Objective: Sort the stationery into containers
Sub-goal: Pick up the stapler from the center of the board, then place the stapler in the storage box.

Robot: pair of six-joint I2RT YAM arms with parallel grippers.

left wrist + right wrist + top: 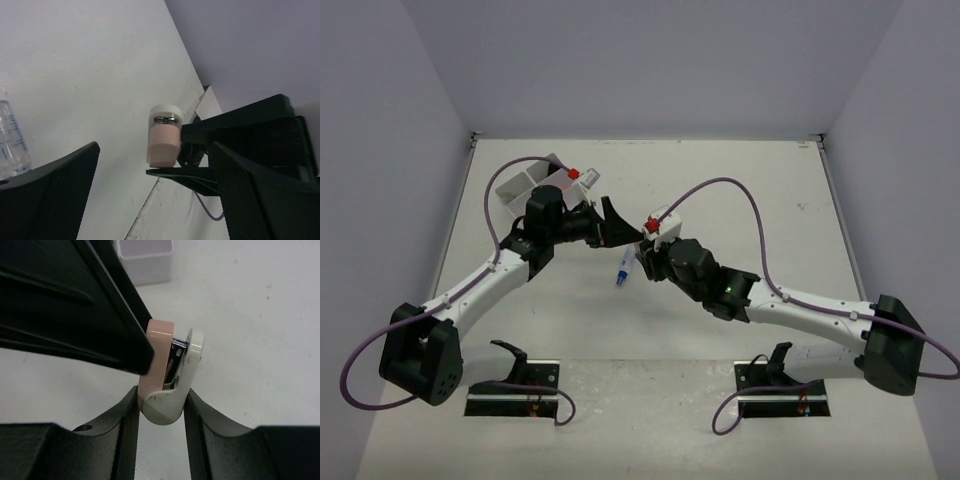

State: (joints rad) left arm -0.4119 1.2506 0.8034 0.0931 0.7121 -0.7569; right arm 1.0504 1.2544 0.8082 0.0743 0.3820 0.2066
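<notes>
So the right gripper (161,402) has its jaws clamped on a small pink-and-white thing (167,365), maybe a mini stapler, above the table (770,200). The left gripper (617,222) has its jaws wide apart just beside it.

Top view looking down, wrist views close, sharing stapler (164,140)

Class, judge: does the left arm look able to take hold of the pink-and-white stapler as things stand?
Probably yes: the left pincer gapes open right at the stapler, nothing between them, though the right pincer clamps it.
</notes>
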